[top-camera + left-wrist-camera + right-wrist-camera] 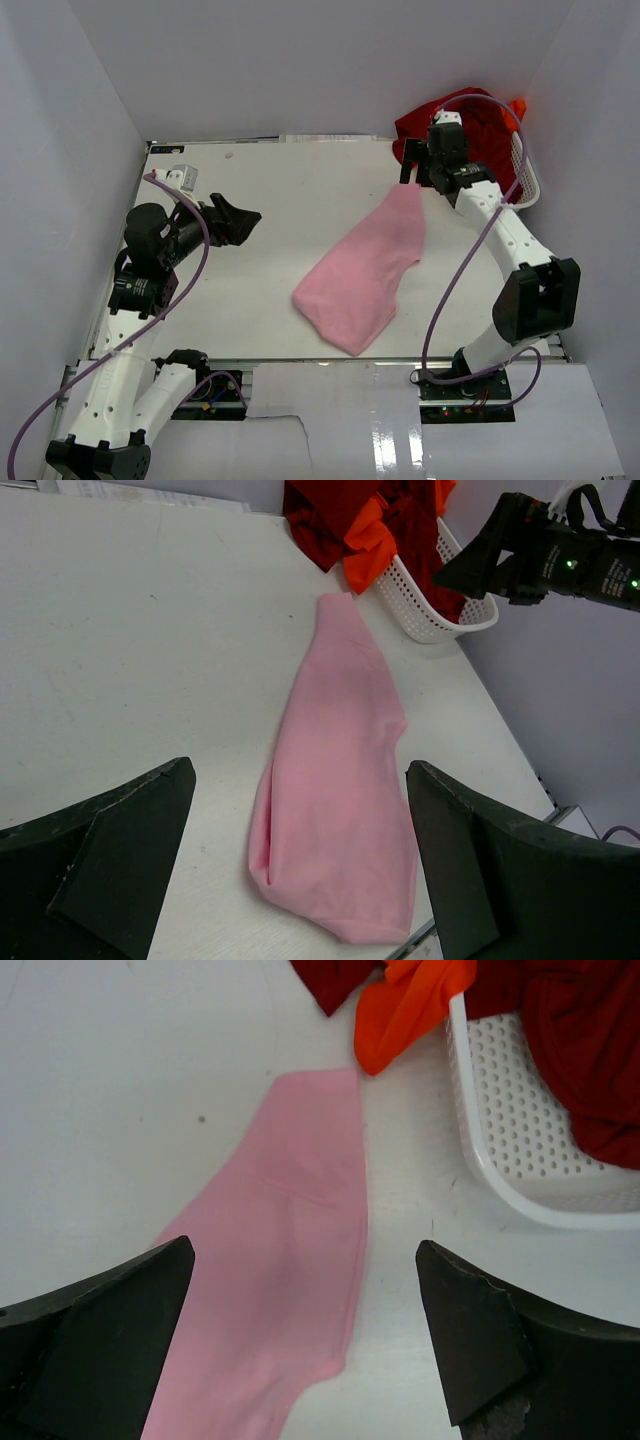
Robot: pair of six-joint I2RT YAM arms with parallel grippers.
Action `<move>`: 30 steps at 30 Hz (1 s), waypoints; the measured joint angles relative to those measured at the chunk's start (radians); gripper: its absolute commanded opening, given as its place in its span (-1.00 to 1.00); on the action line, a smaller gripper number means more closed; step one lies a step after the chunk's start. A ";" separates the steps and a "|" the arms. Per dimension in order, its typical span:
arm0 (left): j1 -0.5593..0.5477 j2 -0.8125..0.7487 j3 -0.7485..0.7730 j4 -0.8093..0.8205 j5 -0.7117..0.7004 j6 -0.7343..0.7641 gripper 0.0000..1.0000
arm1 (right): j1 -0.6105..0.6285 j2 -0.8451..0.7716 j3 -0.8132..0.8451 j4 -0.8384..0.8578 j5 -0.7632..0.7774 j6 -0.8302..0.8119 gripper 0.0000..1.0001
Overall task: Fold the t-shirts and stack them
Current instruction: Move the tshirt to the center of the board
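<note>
The light pink t-shirt [365, 275] lies on the white table [270, 200], a little right of the middle. It is gathered into a long shape that runs diagonally. Its wide end is close to the near edge of the table and its narrow end points to the far right corner. The cloth lies flat, with a few soft folds along its length.

In that far right corner stands the white mesh basket [527, 175]. The dark red t-shirt [480, 125] and the bright orange t-shirt [410, 1005] are bunched together there - partly inside the basket, partly hanging over its rim onto the table. The narrow end of the pink shirt is just beside the orange cloth; I cannot tell if the two touch.

The right gripper [415, 165] hangs over the narrow end of the pink shirt, near the basket. In the right wrist view its two fingers [110, 1340] are spread wide, and nothing is between them - the pink cloth lies below on the table.

The left gripper [235, 220] is at the left side of the table, well apart from the shirts, and it points toward the pink one. Its fingers [110, 860] are also spread wide and hold nothing.
</note>
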 measured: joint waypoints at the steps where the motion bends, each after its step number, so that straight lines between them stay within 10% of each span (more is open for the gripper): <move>1: 0.000 0.001 -0.001 0.001 0.000 0.000 0.96 | 0.013 -0.041 -0.040 -0.002 0.008 -0.010 0.97; 10: 0.000 0.037 -0.022 0.031 0.007 -0.006 0.96 | 0.248 -0.375 -0.341 -0.028 -0.141 -0.027 0.94; 30: 0.000 0.130 0.014 -0.001 -0.062 -0.031 0.95 | 0.761 -0.506 -0.806 0.049 -0.312 0.076 0.76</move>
